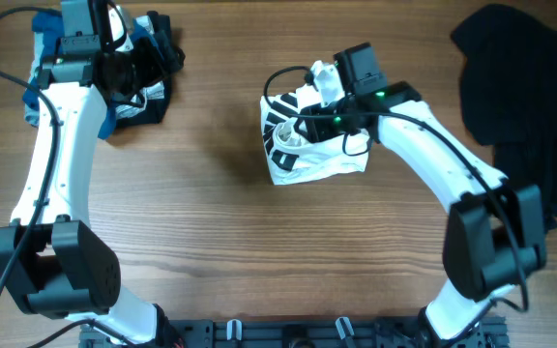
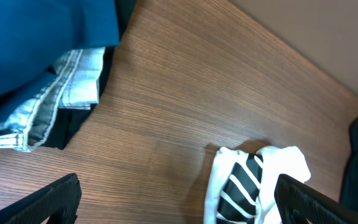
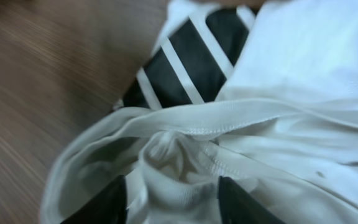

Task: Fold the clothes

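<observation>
Bunched white T-shirt [image 1: 309,164], right hand [image 3: 173,202] closing on it; left hand [image 2: 179,208] spread

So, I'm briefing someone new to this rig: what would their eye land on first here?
The white T-shirt with black striped lettering, bunched mid-table, with the right gripper down in its folds. Next, the heap of blue and grey clothes at the far left corner, under the left arm, and the black garment sprawled at the far right edge.
</observation>
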